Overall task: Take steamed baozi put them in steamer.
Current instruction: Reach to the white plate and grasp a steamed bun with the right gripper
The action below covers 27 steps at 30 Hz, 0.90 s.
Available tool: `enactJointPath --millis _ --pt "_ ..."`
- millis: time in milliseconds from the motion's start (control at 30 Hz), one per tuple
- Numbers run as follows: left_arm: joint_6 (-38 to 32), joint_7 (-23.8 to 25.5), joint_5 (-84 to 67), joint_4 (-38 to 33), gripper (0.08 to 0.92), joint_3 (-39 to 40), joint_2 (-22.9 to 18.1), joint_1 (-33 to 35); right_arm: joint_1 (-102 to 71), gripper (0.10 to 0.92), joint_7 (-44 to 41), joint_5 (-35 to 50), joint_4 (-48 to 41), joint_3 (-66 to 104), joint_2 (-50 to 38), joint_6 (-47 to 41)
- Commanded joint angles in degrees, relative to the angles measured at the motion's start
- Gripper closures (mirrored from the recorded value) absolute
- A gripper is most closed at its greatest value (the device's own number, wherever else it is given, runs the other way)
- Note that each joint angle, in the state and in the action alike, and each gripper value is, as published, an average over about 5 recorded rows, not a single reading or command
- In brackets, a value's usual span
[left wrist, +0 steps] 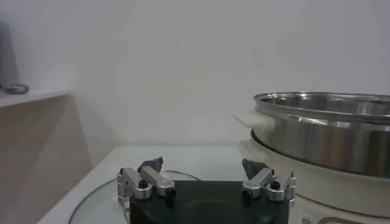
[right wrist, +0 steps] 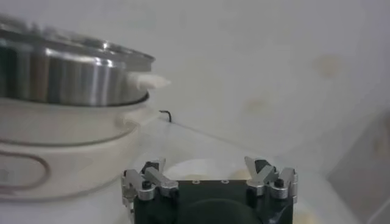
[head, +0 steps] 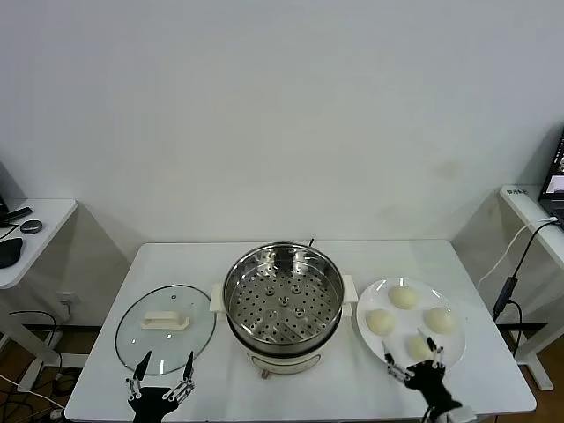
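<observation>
Nothing done yet: all four baozi [head: 410, 320] sit on the plate [head: 365, 328], right of the empty steamer [head: 283, 298]. Right hand [head: 412, 361] wide, by the nearest bun; left hand [head: 163, 372] wide, idle near the lid [head: 166, 321].

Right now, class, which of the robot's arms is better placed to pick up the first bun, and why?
The right. Its open right gripper sits at the plate's near edge, right by the steamed baozi. The open left gripper is by the glass lid, across the steamer from the buns.
</observation>
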Motion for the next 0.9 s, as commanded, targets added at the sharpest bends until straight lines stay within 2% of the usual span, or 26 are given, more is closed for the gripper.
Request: enactJointPath --millis 33,267,433,633,900 --pt "-1.29 0.62 1.89 0.56 0.177 -0.12 0.16 -0.67 5.28 0.203 -3.88 -7.97 0.05 3.34 -11.72 -6.41" --pt "-2.25 0.63 2.34 0.59 0.177 -0.19 -0.65 -2.07 21.78 0.203 -21.47 -19.51 -8.34 -3.47 -26.83 -6.56" --pt "-2.47 0.67 2.46 0.4 0.177 -0.12 -1.11 -2.97 39.88 0.203 -31.52 -21.88 -16.53 -18.63 -31.19 -3.14" --pt "-2.35 0.47 2.37 0.39 0.177 -0.87 -1.21 -4.02 59.32 0.203 -42.19 -20.01 -27.12 -38.7 -31.55 -1.29" --pt "-2.25 0.39 2.24 0.93 0.177 -2.42 -1.26 -4.97 76.28 0.203 -50.44 -15.66 -39.12 -59.58 -24.81 0.61"
